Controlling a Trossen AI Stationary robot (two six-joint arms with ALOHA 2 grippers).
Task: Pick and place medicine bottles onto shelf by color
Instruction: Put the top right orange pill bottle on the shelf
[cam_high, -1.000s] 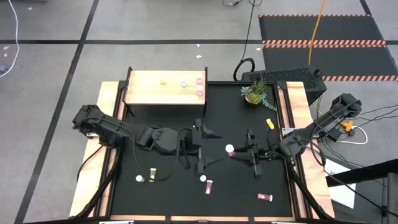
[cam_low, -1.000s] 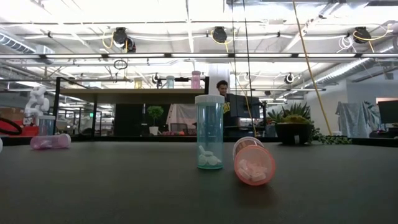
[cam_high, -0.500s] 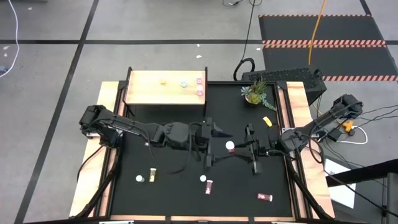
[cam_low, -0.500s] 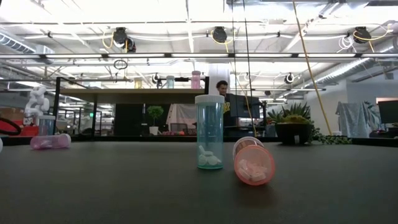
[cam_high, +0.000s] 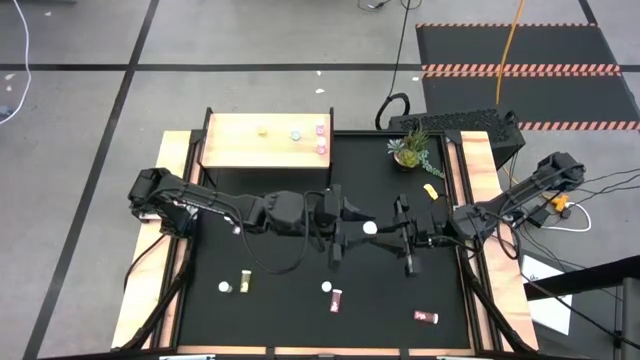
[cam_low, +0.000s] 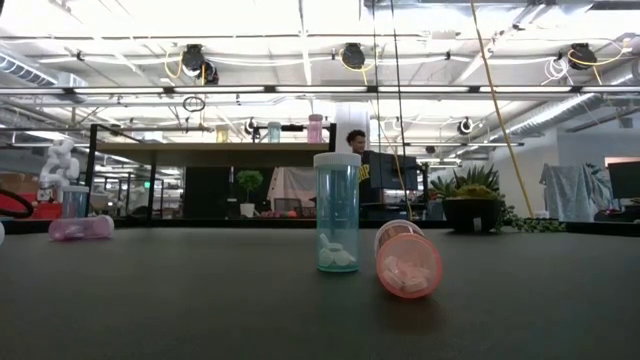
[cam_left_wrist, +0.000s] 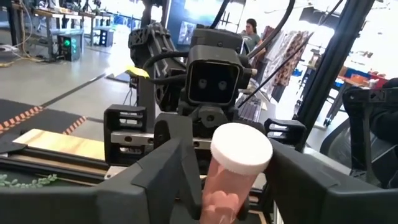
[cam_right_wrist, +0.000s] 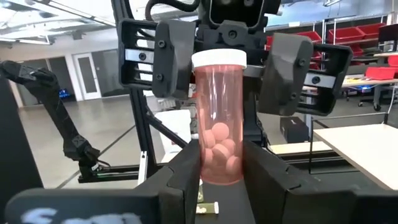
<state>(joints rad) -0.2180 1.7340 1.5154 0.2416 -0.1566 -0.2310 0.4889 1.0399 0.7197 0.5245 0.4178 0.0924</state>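
The left gripper (cam_high: 348, 228) has reached across the table from the left side to meet the right gripper (cam_high: 388, 232) at mid-table. Its fingers (cam_right_wrist: 168, 59) now flank the white-capped pink bottle (cam_high: 370, 228) held upright by the right gripper, and have narrowed around it. The right gripper and bottle shifted slightly away from the front edge.

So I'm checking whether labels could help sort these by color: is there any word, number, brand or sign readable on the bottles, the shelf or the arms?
None can be read in any view.
Pink bottle between the left pincer and right pincer: clear body, plain white cap, no label.
Teal bottle: no label.
Shelf: bare wood.
Background bins and screens: too blurred to read.
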